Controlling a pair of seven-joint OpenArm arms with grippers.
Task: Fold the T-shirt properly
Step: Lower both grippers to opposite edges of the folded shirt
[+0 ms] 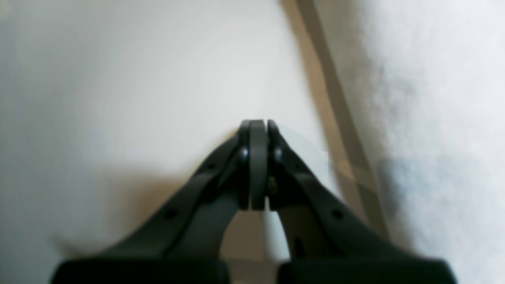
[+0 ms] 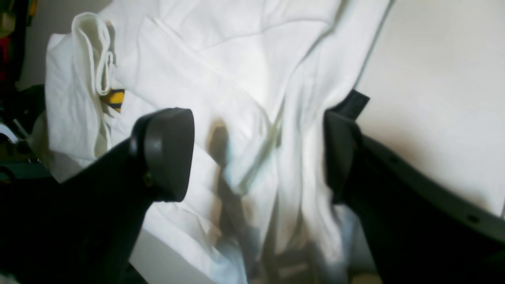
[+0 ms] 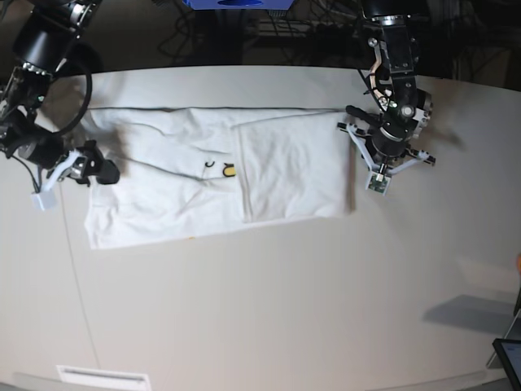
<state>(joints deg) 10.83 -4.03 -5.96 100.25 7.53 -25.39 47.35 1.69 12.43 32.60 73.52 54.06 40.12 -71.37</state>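
A large white cotton T-shirt (image 3: 212,175) lies spread flat on the pale beige counter (image 3: 269,309), printed side up, toward the far half of the surface. Its right portion is folded over onto the middle, forming a neat rectangular panel, and a small dark and yellow print shows just left of that fold's edge.

The left arm's black claw (image 1: 258,130) is pressed fully together with nothing between its fingers. It sits over bare counter just beside the right edge of the shirt, whose cloth fills the right side of the left wrist view.

The right arm's black claw (image 2: 258,152) stands spread wide at the left edge of the shirt, holding nothing. In the right wrist view rumpled white cloth lies between and beneath its two fingers (image 2: 167,152), with the folded panel and the yellow-striped print (image 2: 114,99) visible beyond.
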